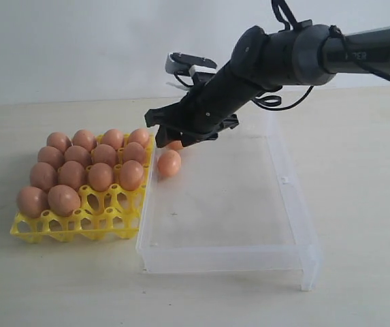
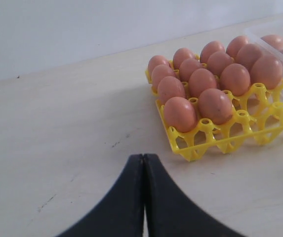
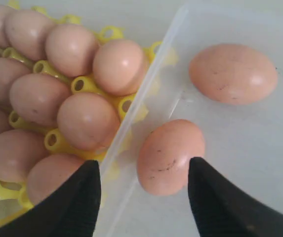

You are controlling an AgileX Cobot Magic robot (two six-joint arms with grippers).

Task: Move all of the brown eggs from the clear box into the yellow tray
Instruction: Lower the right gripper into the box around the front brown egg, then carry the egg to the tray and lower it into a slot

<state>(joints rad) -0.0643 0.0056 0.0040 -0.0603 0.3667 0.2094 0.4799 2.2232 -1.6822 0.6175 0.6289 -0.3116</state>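
14 brown eggs (image 1: 72, 174) upright in yellow tray (image 1: 106, 219) cups. Two more lie on their sides inside clear box (image 1: 222, 259), near the wall beside the tray.

On the table (image 1: 358, 204), the tray (image 1: 106, 221) sits at the frame's left centre, with the box (image 1: 249, 259) right of it, wall against the tray's side. Eggs (image 1: 72, 174) fill the tray's three rear rows and the two left cups of its front row. Two more eggs (image 1: 169, 163) lie inside the box at its upper-left corner, one behind the other, under the right gripper (image 1: 177, 142).
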